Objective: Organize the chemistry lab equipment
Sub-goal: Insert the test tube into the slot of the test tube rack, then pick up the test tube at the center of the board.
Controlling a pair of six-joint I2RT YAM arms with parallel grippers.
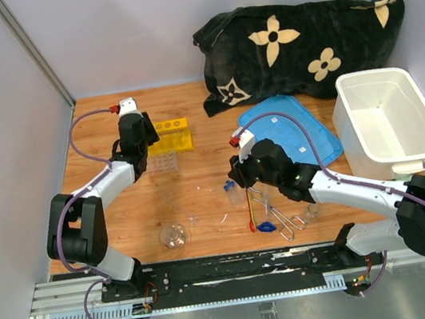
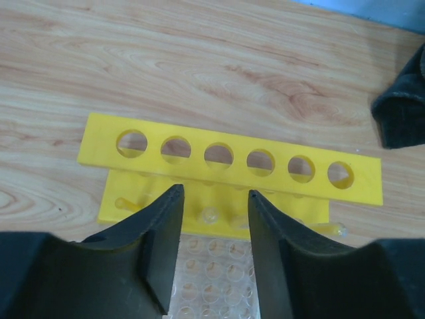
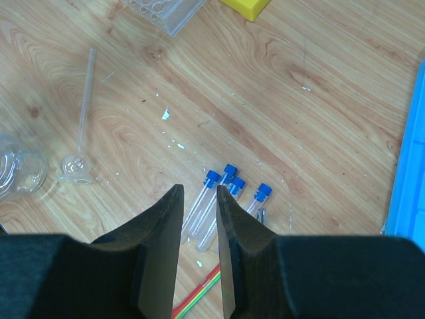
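Empty left gripper (image 2: 214, 193) parted over yellow holed rack (image 2: 239, 159); empty right gripper (image 3: 199, 191) narrowly parted above blue-capped tubes (image 3: 236, 186)

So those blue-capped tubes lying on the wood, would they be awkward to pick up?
Probably. The test tubes look round, smooth and thin, so likely light, slippery and apt to roll on the flat table if nudged. They lie close together, so grabbing one may knock its neighbours. If glass, they could crack.
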